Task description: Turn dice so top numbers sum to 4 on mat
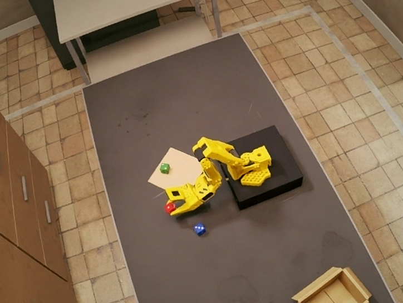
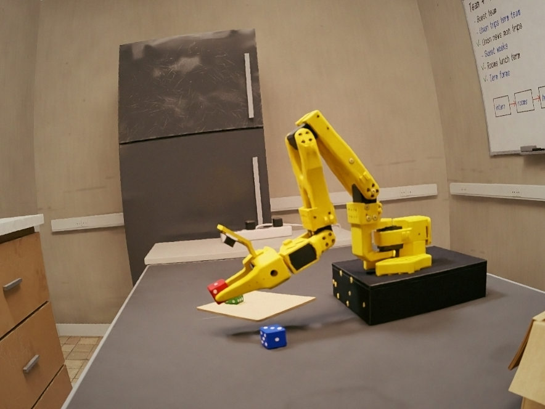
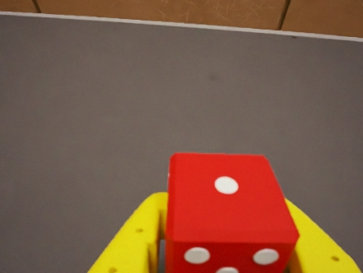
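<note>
My gripper (image 1: 170, 208) (image 2: 217, 292) (image 3: 227, 234) is shut on the red die (image 1: 169, 207) (image 2: 215, 287) (image 3: 222, 210), holding it tilted above the table, in front of the mat in the exterior view. The wrist view shows one pip on its upper face and part of a face with several pips below. The green die (image 1: 164, 168) (image 2: 238, 299) sits on the tan mat (image 1: 183, 173) (image 2: 282, 302), partly hidden behind the gripper in the exterior view. The blue die (image 1: 199, 229) (image 2: 273, 337) sits flat on the table, off the mat; its side facing the exterior camera shows one pip.
The arm stands on a black block (image 1: 269, 190) (image 2: 423, 294) to the right of the mat. An open cardboard box (image 1: 328, 300) (image 2: 531, 365) is at the near right. The dark table (image 1: 165, 289) (image 2: 185, 365) ends at a pale edge on the left, beside brown drawers (image 1: 15, 170) (image 2: 26, 303).
</note>
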Controlling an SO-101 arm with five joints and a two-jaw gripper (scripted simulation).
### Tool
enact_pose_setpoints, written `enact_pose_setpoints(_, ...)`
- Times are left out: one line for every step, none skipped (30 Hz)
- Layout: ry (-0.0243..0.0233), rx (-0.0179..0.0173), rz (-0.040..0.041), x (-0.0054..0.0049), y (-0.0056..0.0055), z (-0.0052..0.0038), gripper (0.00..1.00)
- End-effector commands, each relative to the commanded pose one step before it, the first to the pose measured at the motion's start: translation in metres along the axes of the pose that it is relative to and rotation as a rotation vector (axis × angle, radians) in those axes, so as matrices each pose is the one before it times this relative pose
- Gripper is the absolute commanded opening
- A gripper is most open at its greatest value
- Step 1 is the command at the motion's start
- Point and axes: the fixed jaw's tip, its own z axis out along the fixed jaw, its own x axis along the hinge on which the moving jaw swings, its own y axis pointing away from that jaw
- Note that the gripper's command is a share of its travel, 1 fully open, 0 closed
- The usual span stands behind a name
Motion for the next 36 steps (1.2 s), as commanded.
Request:
enact_pose_setpoints(-0.00409,0.0053,-0.00721,0.00042,-0.00142,0.000703,0.0)
enact_pose_setpoints(0.0,0.0,0.0,0.0,0.0,0.0,0.0)
enact_pose_setpoints(0.0,0.0,0.0,0.0,0.0,0.0,0.0)
enact_pose_setpoints(0.0,0.0,0.0,0.0,0.0,0.0,0.0)
enact_pose_setpoints(0.0,0.0,0.0,0.0,0.0,0.0,0.0)
enact_pose_setpoints(0.0,0.0,0.0,0.0,0.0,0.0,0.0)
enact_pose_setpoints(0.0,0.0,0.0,0.0,0.0,0.0,0.0)
enact_pose_setpoints(-0.01099,0.01171,-0.01662,-0.00217,-0.00314,0.000312,0.0)
enact_pose_setpoints(0.0,0.0,0.0,0.0,0.0,0.0,0.0)
enact_pose_setpoints(0.0,0.0,0.0,0.0,0.0,0.0,0.0)
enact_pose_setpoints(0.0,0.0,0.0,0.0,0.0,0.0,0.0)
enact_pose_setpoints(0.0,0.0,0.0,0.0,0.0,0.0,0.0)
enact_pose_setpoints(0.0,0.0,0.0,0.0,0.0,0.0,0.0)
enact_pose_setpoints(0.0,0.0,0.0,0.0,0.0,0.0,0.0)
enact_pose_setpoints(0.0,0.0,0.0,0.0,0.0,0.0,0.0)
enact_pose_setpoints(0.0,0.0,0.0,0.0,0.0,0.0,0.0)
enact_pose_setpoints(0.0,0.0,0.0,0.0,0.0,0.0,0.0)
enact_pose_setpoints(0.0,0.0,0.0,0.0,0.0,0.0,0.0)
enact_pose_setpoints(0.0,0.0,0.0,0.0,0.0,0.0,0.0)
enact_pose_setpoints(0.0,0.0,0.0,0.0,0.0,0.0,0.0)
enact_pose_setpoints(0.0,0.0,0.0,0.0,0.0,0.0,0.0)
enact_pose_setpoints(0.0,0.0,0.0,0.0,0.0,0.0,0.0)
enact_pose_setpoints(0.0,0.0,0.0,0.0,0.0,0.0,0.0)
enact_pose_setpoints(0.0,0.0,0.0,0.0,0.0,0.0,0.0)
enact_pose_setpoints(0.00001,0.0,0.00001,0.00002,0.00001,0.000006,0.0)
enact_pose_setpoints(0.0,0.0,0.0,0.00009,-0.00001,0.000036,0.0)
enact_pose_setpoints(0.0,0.0,0.0,0.00022,0.0,0.000095,0.0)
enact_pose_setpoints(0.0,0.00003,0.0,0.00035,0.0,0.000148,0.0)
enact_pose_setpoints(0.0,0.0,0.0,0.00049,0.0,0.000195,0.0)
enact_pose_setpoints(0.0,0.00003,0.0,0.0006,0.0,0.000243,0.0)
enact_pose_setpoints(0.0,0.0,0.0,0.00068,0.0,0.000266,0.0)
enact_pose_setpoints(0.0,0.00003,0.0,0.0007,0.0,0.000266,0.0)
enact_pose_setpoints(0.0,0.0,0.0,0.00069,0.0,0.000254,0.0)
enact_pose_setpoints(0.0,0.00003,0.0,0.00062,0.00001,0.000219,0.0)
enact_pose_setpoints(0.0,0.0,0.0,0.00051,0.0,0.000177,0.0)
enact_pose_setpoints(0.0,0.00003,0.0,0.00037,0.0,0.000124,0.0)
